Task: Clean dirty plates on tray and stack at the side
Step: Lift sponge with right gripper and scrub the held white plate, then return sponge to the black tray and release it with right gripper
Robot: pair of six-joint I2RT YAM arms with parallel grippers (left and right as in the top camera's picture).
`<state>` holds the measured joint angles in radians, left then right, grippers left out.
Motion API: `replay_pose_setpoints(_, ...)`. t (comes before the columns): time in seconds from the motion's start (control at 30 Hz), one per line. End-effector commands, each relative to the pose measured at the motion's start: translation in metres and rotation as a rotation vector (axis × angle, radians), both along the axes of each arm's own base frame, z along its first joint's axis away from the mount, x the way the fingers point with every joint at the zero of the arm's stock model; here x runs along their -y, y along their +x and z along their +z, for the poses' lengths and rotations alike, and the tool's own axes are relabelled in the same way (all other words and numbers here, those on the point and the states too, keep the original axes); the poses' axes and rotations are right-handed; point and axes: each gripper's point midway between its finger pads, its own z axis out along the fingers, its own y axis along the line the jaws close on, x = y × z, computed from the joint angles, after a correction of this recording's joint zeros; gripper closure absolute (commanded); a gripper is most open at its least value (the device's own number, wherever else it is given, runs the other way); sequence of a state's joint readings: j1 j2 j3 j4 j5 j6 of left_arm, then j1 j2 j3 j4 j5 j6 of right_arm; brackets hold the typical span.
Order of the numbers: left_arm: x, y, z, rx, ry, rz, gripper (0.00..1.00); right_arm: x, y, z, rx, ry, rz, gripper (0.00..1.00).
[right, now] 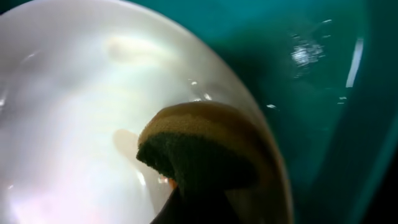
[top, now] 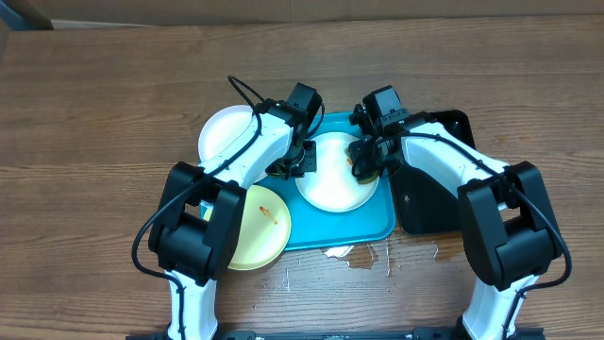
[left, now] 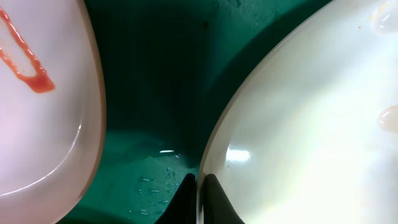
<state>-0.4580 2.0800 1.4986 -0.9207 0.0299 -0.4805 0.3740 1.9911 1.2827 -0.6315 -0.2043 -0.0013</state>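
Now our left gripper [left: 200,188] pinches the left rim of the white plate [top: 332,184] at the tray's [top: 377,227] middle, while our right gripper [top: 363,162] clamps a sponge [right: 199,155] against that plate's right rim. A second white plate [top: 225,137] and the smeared yellow-green plate [top: 255,231] sit along the tray's left edge.

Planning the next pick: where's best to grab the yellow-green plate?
Pinch the yellow-green plate by its near rim, coming from the base side: it lies flat, and that edge seems to overhang the tray, leaving finger room underneath.
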Motion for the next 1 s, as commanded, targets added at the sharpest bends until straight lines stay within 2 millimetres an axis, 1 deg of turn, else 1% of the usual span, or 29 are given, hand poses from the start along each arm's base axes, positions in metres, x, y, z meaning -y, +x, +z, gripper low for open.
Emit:
replay_pose_setpoints(0.0,-0.003,-0.005,-0.006,-0.024,0.014,0.013,0.96,-0.02,-0.021,-0.015,-0.102,0.087,0.052,0.96)
replay_pose_setpoints(0.3,-0.003,-0.005,-0.006,-0.024,0.014,0.013,0.96,-0.025,-0.024,-0.012,-0.112,0.119,0.06,0.96)
replay_pose_setpoints(0.53,-0.003,-0.005,-0.006,-0.024,0.014,0.013,0.96,-0.033,-0.023,-0.001,-0.145,0.251,0.063,0.96)
replay_pose_setpoints(0.63,-0.003,-0.005,-0.006,-0.024,0.014,0.013,0.96,-0.041,-0.02,0.016,-0.168,0.379,0.071,0.96)
replay_pose_setpoints(0.67,-0.003,-0.005,-0.006,-0.024,0.014,0.013,0.96,-0.043,-0.017,0.025,-0.171,0.431,0.074,0.96)
replay_pose_setpoints(0.77,-0.003,-0.005,-0.006,-0.024,0.014,0.013,0.96,-0.045,-0.002,0.061,-0.162,0.608,0.086,0.96)
replay_pose_setpoints(0.9,-0.003,-0.005,-0.006,-0.024,0.014,0.013,0.96,-0.036,0.015,0.11,-0.139,0.812,0.101,0.96)
replay_pose_setpoints(0.93,-0.003,-0.005,-0.006,-0.024,0.014,0.013,0.96,-0.03,0.018,0.125,-0.137,0.862,0.101,0.96)
replay_pose_setpoints(0.97,-0.003,-0.005,-0.006,-0.024,0.014,0.013,0.96,-0.024,0.02,0.132,-0.137,0.876,0.088,0.96)
